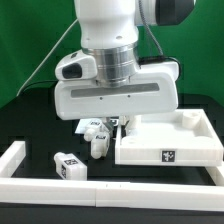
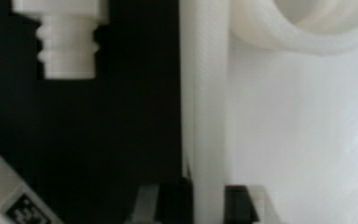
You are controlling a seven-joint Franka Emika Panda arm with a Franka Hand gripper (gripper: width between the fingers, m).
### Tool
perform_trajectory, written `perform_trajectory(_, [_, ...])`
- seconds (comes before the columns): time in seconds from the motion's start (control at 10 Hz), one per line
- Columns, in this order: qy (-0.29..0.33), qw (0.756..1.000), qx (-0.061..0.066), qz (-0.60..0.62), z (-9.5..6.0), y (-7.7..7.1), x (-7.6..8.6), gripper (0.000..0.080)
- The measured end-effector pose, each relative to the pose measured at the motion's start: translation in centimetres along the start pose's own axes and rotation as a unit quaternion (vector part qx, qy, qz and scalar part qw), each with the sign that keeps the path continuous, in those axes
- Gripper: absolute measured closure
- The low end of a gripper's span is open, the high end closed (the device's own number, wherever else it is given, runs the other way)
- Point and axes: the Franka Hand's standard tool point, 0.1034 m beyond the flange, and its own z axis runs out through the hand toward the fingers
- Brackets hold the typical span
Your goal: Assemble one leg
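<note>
The large white panel point(image 1: 165, 138) is held up above the black table at the exterior view's right. My gripper point(image 1: 119, 124) is at its left edge. In the wrist view my gripper point(image 2: 204, 206) has one dark finger point(image 2: 163, 206) on each side of the panel's edge wall point(image 2: 201, 110) and appears shut on it. One leg point(image 2: 66, 45), a white peg with a ribbed end, lies on the black table beside the panel. More legs show in the exterior view: one with a tag point(image 1: 70, 165), one point(image 1: 98, 146) and one point(image 1: 93, 127) near my gripper.
White border rails run along the exterior view's left point(image 1: 14, 158) and front point(image 1: 110, 190). A tagged white part point(image 2: 12, 200) lies near my fingers. A round recess point(image 2: 318, 30) shows in the panel's corner. A green backdrop stands behind.
</note>
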Motion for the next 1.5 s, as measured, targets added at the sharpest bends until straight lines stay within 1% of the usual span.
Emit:
perform_trajectory(0.1, [0.0,1.0,-0.003,-0.002,1.0,0.1,0.0,0.0748])
perform_trajectory(0.2, [0.012,1.0,-0.007,-0.002,1.8,0.1,0.0,0.0748])
perform_trajectory(0.3, [0.012,1.0,-0.007,0.0,2.5,0.1,-0.2,0.0748])
perform_trajectory(0.5, [0.008,1.0,-0.008,0.002,3.8,-0.3,-0.1,0.0748])
perform_trajectory(0.6, [0.008,1.0,-0.009,0.009,4.0,-0.4,0.2,0.0748])
perform_trajectory(0.8, [0.015,1.0,-0.01,0.011,3.7,-0.4,1.3,0.0748])
perform_trajectory(0.9, [0.015,1.0,-0.01,0.011,3.9,-0.2,1.2,0.0748])
perform_trajectory(1.3, [0.013,1.0,-0.01,0.018,4.2,-0.2,1.1,0.0748])
perform_trajectory(1.4, [0.012,0.999,-0.019,0.028,4.4,-0.2,1.1,0.0748])
perform_trajectory(1.5, [0.013,0.999,-0.023,0.033,4.4,-0.2,1.4,0.0748])
